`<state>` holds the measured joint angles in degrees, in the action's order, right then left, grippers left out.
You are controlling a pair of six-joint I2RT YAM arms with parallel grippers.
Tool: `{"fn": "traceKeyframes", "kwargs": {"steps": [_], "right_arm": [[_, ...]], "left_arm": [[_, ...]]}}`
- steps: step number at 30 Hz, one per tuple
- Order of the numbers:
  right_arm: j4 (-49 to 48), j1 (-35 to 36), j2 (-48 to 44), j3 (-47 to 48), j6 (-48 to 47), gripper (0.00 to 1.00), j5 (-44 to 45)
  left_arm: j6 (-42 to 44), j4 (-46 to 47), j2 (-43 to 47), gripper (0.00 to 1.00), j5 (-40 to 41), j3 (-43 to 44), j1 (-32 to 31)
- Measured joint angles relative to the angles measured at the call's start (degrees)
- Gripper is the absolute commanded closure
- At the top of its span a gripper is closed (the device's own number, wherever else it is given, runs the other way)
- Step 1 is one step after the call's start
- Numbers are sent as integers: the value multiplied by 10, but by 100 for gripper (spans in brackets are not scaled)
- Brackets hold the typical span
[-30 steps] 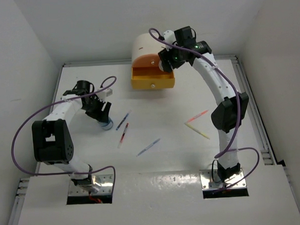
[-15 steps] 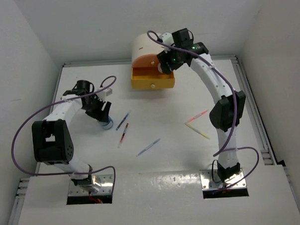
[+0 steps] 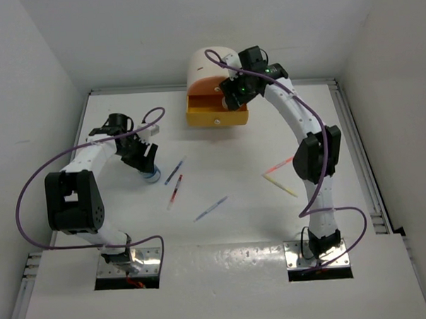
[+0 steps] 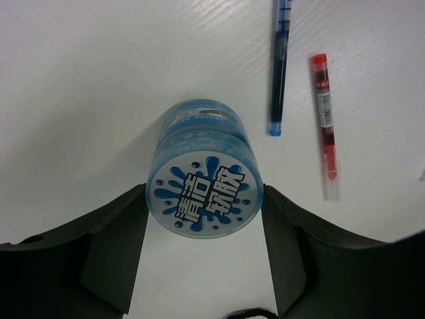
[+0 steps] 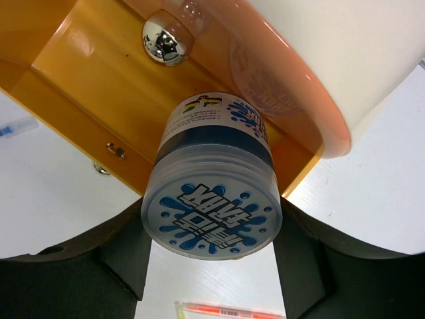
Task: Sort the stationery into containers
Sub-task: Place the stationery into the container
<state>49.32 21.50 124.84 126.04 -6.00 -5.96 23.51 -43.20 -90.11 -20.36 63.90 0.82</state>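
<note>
- The right gripper (image 5: 211,258) is closed on a blue-lidded tub (image 5: 211,219). Its fingers press both sides of the lid, and it holds the tub tilted over the open yellow drawer (image 5: 93,86) of the cream box (image 3: 205,64).
- The left gripper (image 4: 204,222) clamps a second tub (image 4: 204,193) that stands on the worktop (image 3: 268,136), just beside a blue pen (image 4: 281,66) and a red pen (image 4: 325,119).
- Risk: the held tub hangs close to the drawer's front wall and under the chrome knob (image 5: 165,36) of the drawer above. If it is let go from here, it could strike the rim and roll off onto the worktop.
- Risk: the grip is on the smooth round lid only, so a jolt could twist the tub loose.
- Risk: a push against the drawer front could slide it shut or shift the whole box.
- Risk: if the left gripper drags sideways as it lifts, it could scatter the pens.
- The worktop is flat, white and faintly ribbed, so round items would roll freely on it. A pink stick (image 3: 279,165), a yellow stick (image 3: 281,186) and another pen (image 3: 211,208) lie loose on it.
- Plain white walls (image 3: 158,35) enclose the space on three sides.
</note>
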Motion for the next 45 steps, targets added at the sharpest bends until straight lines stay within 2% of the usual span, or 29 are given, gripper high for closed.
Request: {"fn": "traceKeyframes", "kwargs": {"steps": [1, 6, 8, 14, 18, 25, 28, 30, 36, 40, 45], "right_arm": [[0, 0, 1, 0, 1, 58, 0], [-3, 0, 5, 0, 3, 46, 0], [-4, 0, 7, 0, 3, 35, 0], [-19, 0, 8, 0, 8, 19, 2], [-32, 0, 8, 0, 11, 19, 2], [-41, 1, 7, 6, 18, 19, -1], [-45, 1, -4, 5, 29, 19, -3], [-52, -1, -23, -7, 35, 19, -6], [-58, -19, -107, -34, 54, 19, -21], [-59, -58, -151, -59, 67, 19, -29], [-55, -119, -165, -95, 80, 19, -35]], "left_arm": [[0, 0, 0, 80, 0, 0, 0], [0, 1, 0, 80, 0, -3, 0], [0, 1, 0, 80, 0, -4, 0], [0, 3, 0, 81, 0, -4, 0], [-2, 4, 0, 81, 0, -4, 0], [-16, 14, 9, 93, -4, -4, 0], [-36, 24, 42, 100, -19, -1, 0], [-61, 27, 68, 100, -26, 17, 0], [-144, 57, 91, 100, -21, 159, -29], [-187, 57, 80, 100, 3, 252, -96], [-230, 53, 5, 100, 25, 388, -176]]}}
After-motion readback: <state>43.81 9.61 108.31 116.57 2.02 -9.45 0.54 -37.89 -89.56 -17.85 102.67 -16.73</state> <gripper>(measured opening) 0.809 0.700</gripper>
